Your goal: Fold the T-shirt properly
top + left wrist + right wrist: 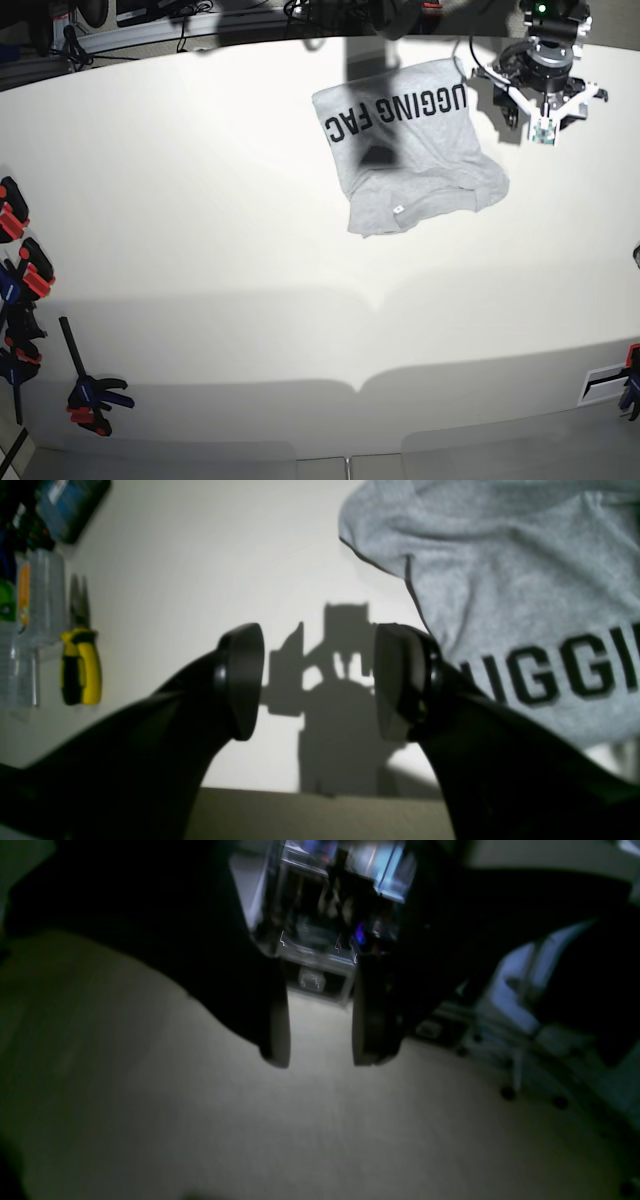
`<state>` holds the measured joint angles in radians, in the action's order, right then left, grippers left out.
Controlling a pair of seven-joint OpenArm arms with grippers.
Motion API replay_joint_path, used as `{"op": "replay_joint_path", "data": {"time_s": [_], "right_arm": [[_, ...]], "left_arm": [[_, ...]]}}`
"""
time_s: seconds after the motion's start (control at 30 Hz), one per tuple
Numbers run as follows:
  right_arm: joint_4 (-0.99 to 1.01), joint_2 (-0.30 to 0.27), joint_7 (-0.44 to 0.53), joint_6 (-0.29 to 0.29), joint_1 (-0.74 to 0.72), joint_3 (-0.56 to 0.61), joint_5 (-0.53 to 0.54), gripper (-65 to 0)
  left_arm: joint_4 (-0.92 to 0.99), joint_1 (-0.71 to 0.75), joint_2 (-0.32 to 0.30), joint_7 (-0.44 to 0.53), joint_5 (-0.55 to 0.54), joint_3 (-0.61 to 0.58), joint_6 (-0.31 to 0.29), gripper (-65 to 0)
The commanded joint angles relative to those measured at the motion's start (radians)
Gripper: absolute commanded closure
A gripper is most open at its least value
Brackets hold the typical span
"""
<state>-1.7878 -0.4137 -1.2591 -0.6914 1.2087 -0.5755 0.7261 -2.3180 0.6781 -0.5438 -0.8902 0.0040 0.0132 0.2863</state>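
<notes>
My left claw [317,680] stands with its jaws apart and nothing between them, poised above the bare white counter [200,580]. In the left wrist view the T-shirt [500,580] lies at two o'clock from that claw, lettering up, one hem edge just beside the right pad. Yellow-handled pliers [80,665] lie at nine o'clock. My right claw [320,1040] also has its jaws apart and empty, facing the floor [250,1130]. In the base view the T-shirt [410,150] lies roughly folded at one o'clock on the counter [200,250].
</notes>
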Motion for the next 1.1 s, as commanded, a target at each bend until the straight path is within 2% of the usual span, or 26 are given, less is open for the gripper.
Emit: {"op": "replay_joint_path", "data": {"time_s": [0.0, 0.07, 0.1, 0.17, 0.33, 0.43, 0.53, 0.63, 0.8, 0.87, 0.97, 1.07], "right_arm": [[0.044, -0.032, 0.052, -0.007, 0.016, 0.022, -0.031, -20.6], [0.158, -0.073, 0.188, -0.007, 0.016, 0.084, -0.108, -20.6], [0.209, -0.091, 0.223, -0.007, 0.015, 0.114, -0.134, -20.6], [0.293, -0.116, 0.226, -0.007, 0.002, 0.168, -0.177, -20.6], [0.443, -0.134, 0.225, -0.007, -0.086, 0.270, -0.306, -20.6], [0.502, -0.135, 0.227, -0.007, -0.158, 0.321, -0.307, -20.6], [0.545, -0.135, 0.226, -0.007, -0.229, 0.370, -0.308, -20.6], [0.568, -0.135, 0.223, -0.007, -0.281, 0.419, -0.307, -20.6], [0.573, -0.135, 0.232, -0.007, -0.336, 0.496, -0.307, -20.6], [0.573, -0.135, 0.243, -0.007, -0.352, 0.521, -0.308, -20.6], [0.573, -0.134, 0.307, -0.007, -0.368, 0.547, -0.307, -20.6], [0.573, -0.127, 0.377, -0.007, -0.380, 0.553, -0.308, -20.6]], "left_arm": [[-0.019, 0.006, -0.010, -0.005, 0.013, 0.007, 0.017, -32.0], [-0.026, 0.006, -0.003, -0.083, 0.036, 0.008, 0.070, -32.0], [-0.031, 0.010, 0.012, -0.104, 0.075, 0.013, 0.091, -32.0], [-0.037, 0.024, 0.046, -0.113, 0.124, 0.041, 0.124, -32.0], [-0.036, 0.091, 0.081, -0.113, 0.127, 0.154, 0.132, -32.0], [-0.021, 0.137, 0.084, -0.109, 0.131, 0.239, 0.156, -32.0], [-0.011, 0.164, 0.106, -0.098, 0.143, 0.294, 0.155, -32.0], [-0.011, 0.191, 0.133, -0.077, 0.181, 0.302, 0.155, -32.0], [0.005, 0.245, 0.134, -0.078, 0.273, 0.302, 0.159, -32.0], [0.061, 0.264, 0.134, -0.078, 0.315, 0.302, 0.187, -32.0], [0.235, 0.272, 0.140, -0.082, 0.317, 0.302, 0.186, -32.0], [0.427, 0.267, 0.195, -0.047, 0.350, 0.300, 0.185, -32.0]]}}
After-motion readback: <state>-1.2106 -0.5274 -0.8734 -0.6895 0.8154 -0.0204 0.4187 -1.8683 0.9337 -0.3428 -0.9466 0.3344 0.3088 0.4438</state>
